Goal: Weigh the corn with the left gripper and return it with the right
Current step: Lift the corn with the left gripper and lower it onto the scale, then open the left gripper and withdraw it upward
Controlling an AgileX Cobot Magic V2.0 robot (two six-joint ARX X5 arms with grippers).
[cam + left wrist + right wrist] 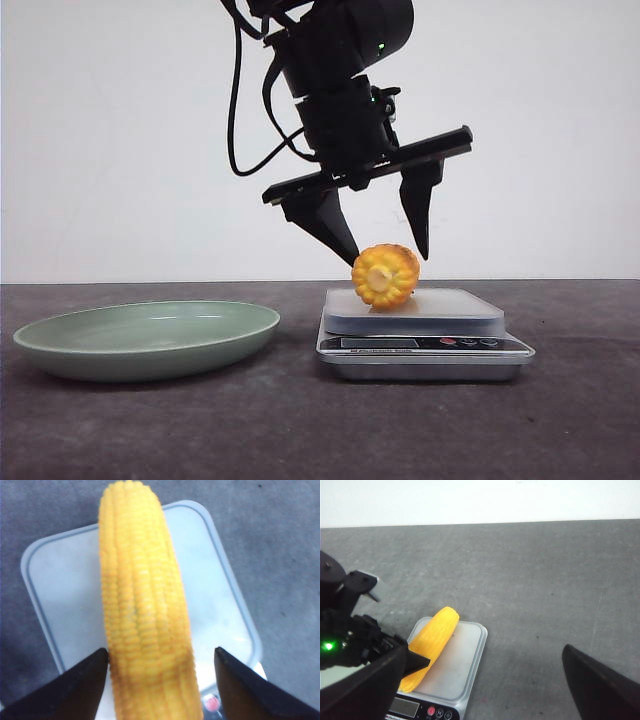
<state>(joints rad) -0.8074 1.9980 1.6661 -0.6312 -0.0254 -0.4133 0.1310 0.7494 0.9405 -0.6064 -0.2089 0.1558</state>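
The corn (385,275) is lying on the scale (424,345) between the left gripper's (388,251) spread fingers; firm and rounded, it may roll, so grip mid-length.

Orange-yellow corn (385,274), pale-green plate (150,345), silver-grey scale (424,345).

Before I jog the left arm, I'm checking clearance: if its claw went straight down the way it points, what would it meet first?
Probably the orange-yellow corn cob lying between the open left claw fingers, then the grey scale platform beneath it.
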